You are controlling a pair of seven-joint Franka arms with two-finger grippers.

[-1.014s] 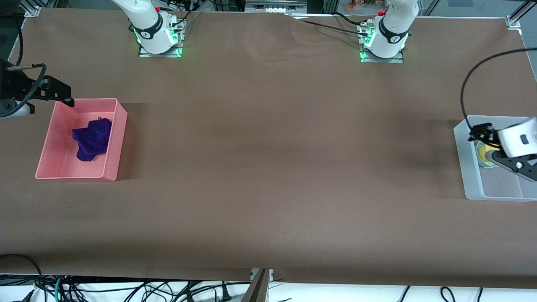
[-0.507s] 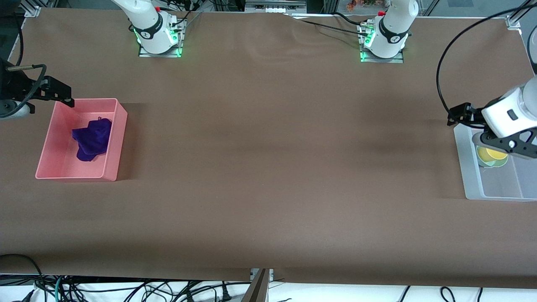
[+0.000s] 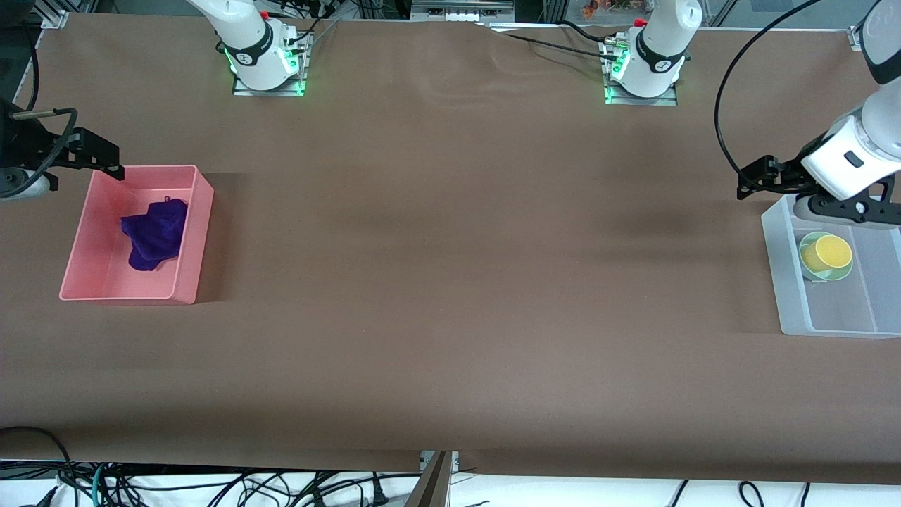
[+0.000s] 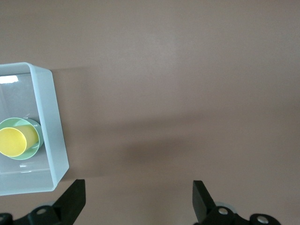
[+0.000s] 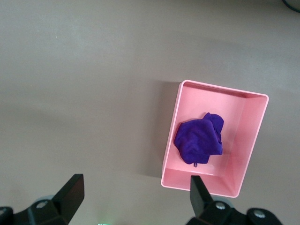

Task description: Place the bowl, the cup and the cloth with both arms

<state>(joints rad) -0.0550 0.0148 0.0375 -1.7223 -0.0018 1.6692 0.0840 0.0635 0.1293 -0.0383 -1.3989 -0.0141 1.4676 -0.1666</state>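
The yellow cup (image 3: pixel 833 253) sits inside the mint-green bowl (image 3: pixel 830 277), which stands in a clear plastic bin (image 3: pixel 788 296) at the left arm's end of the table. My left gripper (image 3: pixel 754 177) is open and empty, up in the air over the bin's edge nearest the bases. In the left wrist view the cup (image 4: pixel 13 141), the bowl (image 4: pixel 38 136) and the bin (image 4: pixel 47 112) show beside my open left gripper (image 4: pixel 138 201). The purple cloth (image 3: pixel 153 234) lies rumpled in a pink bin (image 3: pixel 200 232). My right gripper (image 3: pixel 105 158) waits open over that bin's corner. The right wrist view shows the cloth (image 5: pixel 199 138) beside my right gripper (image 5: pixel 136 197).
The pink bin (image 5: pixel 171 136) stands at the right arm's end of the table. Brown table covering (image 3: pixel 450 246) spans between the two bins. Both arm bases (image 3: pixel 264 63) (image 3: pixel 644 70) stand along the table edge farthest from the front camera. A black cable (image 3: pixel 725 98) loops from the left arm.
My left gripper has lifted higher above the clear bin and moved toward the bases, uncovering the cup in the bowl. The right arm has not moved.
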